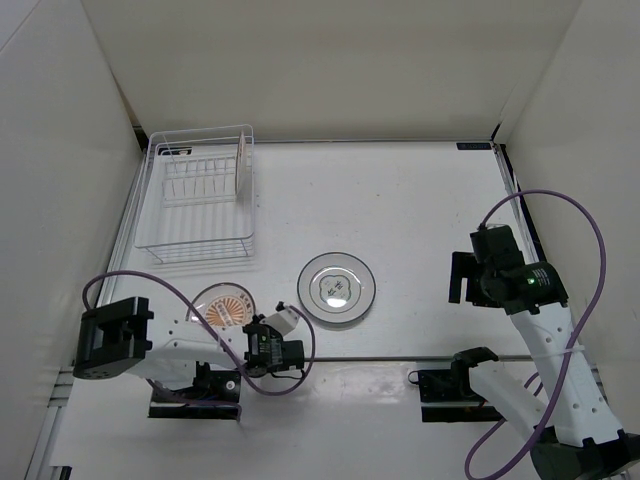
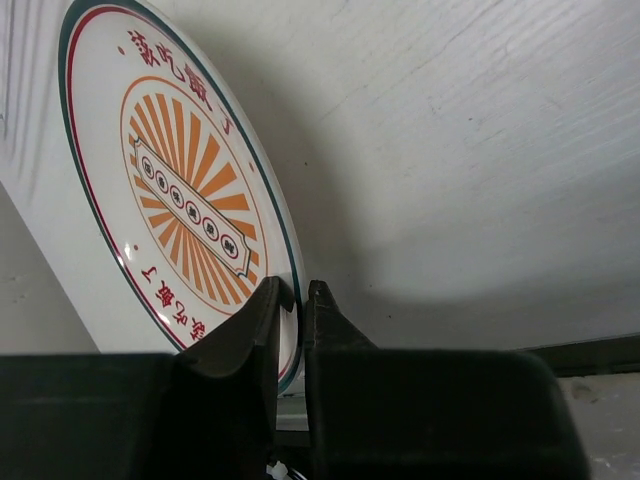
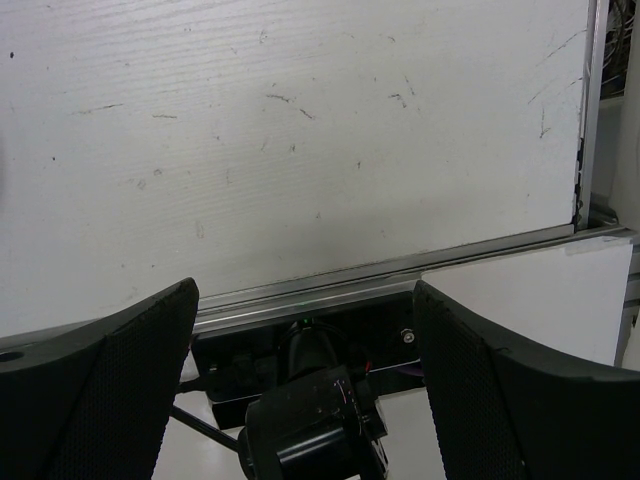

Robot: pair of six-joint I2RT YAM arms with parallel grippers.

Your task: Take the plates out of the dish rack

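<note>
Orange sunburst-patterned round plate is pinched by its rim in the closed jaws of the left gripper, low at front left, near the grey-ringed white plate lying flat. Best to lower it flat before letting go, clear of that neighbour. Right gripper gapes empty.

Left wrist: orange-brown plate is sharp, tiny glare specks on its lower left rim. We see a broad soft shadow on the table right of it. Left gripper below it is near-black, no detail. Top view: even, bright, diffuse overhead light, faint shadows. Right wrist: right gripper dark and defocused, table scratches crisp.
</note>
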